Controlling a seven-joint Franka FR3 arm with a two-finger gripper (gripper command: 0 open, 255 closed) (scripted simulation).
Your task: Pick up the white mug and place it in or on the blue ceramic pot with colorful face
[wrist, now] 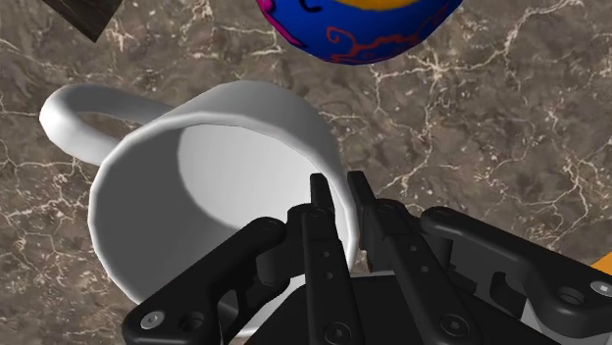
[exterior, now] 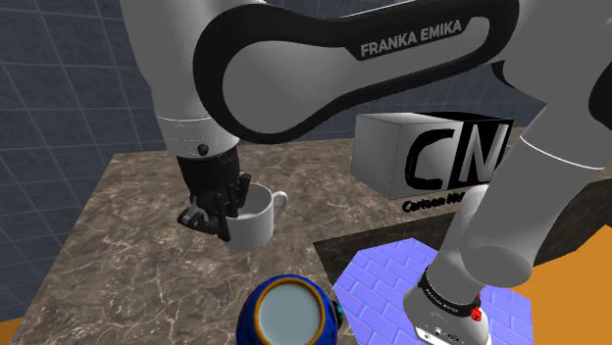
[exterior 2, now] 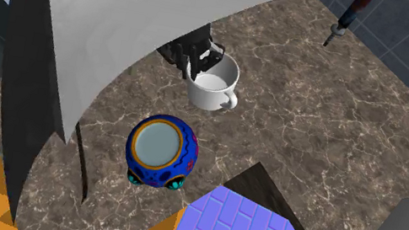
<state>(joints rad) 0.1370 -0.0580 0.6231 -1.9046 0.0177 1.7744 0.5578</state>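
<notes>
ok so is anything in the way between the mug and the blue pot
Nothing visible. The end effector is shut on the rim of the white mug, and only marbled countertop lies between it and the blue pot, whose mouth faces up, uncovered.

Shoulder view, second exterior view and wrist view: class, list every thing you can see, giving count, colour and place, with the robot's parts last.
mug: one, white, near the pot, its wall clasped by the claw.
pot: one, blue with an orange rim, on the counter.
counter: one, brown marbled, under mug and pot.
box: one, grey with black letters, at the counter's far side in the shoulder view.
rod: one, thin and dark, at the second exterior view's top right; kind unclear.
orange surface: one, beside the stand.
stand: one, blue brick-patterned top, under the arm.
arm: one, white with dark joints, over the counter.
claw: one, black, shut on the mug.
</notes>
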